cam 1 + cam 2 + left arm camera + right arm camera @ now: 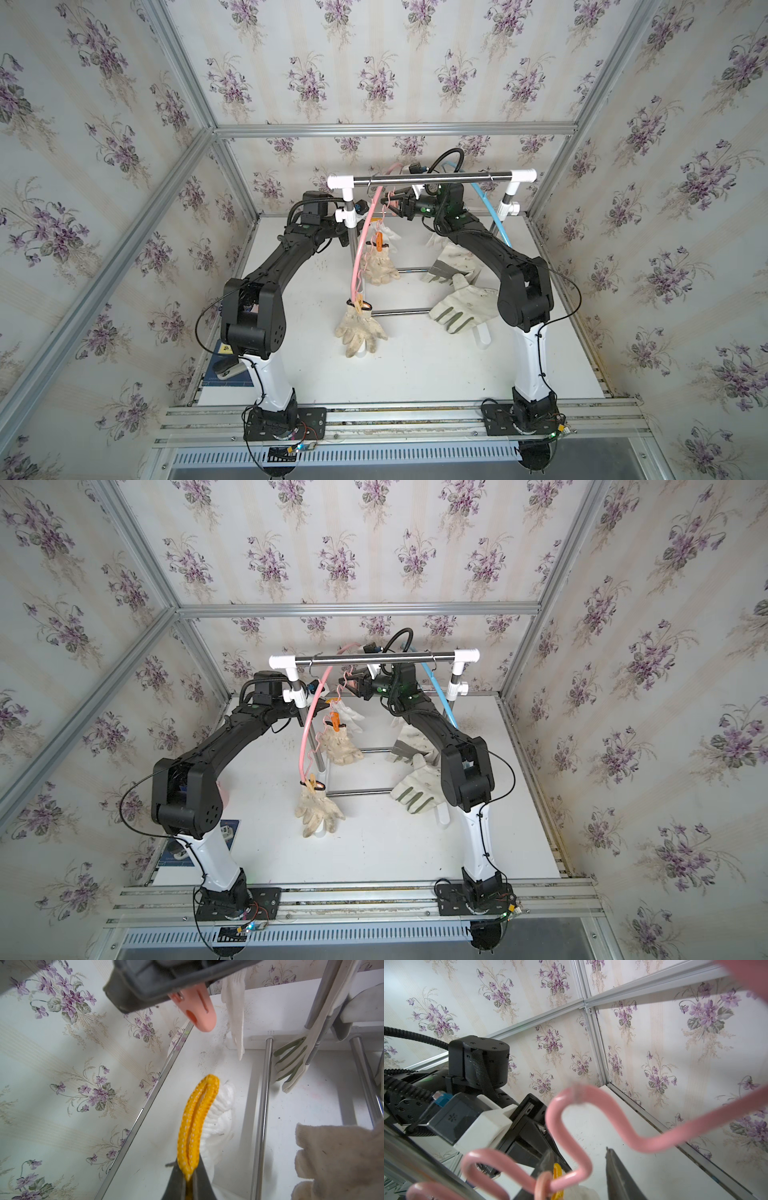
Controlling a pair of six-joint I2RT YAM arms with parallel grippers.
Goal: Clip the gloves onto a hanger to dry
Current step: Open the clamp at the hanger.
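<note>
Yellow cuff (197, 1118) of a white knit glove (220, 1118) is pinched in the closed left hand (188, 1180) and held up near the pink hanger (566, 1095). Pink peg (199, 1012) sits just beyond the cuff end with a small gap; the cuff's long axis is aimed at the peg tip. Right hand (579, 1165) is set around the peg's ring, jaws apart; a true grip cannot be told. Peg mouth looks shut, so squeezing is judged needed first. Cream gloves (360, 328) are clipped alongside, leaving tight room. Canvas gloves (461, 311) hang under the blue hanger, well apart.
</note>
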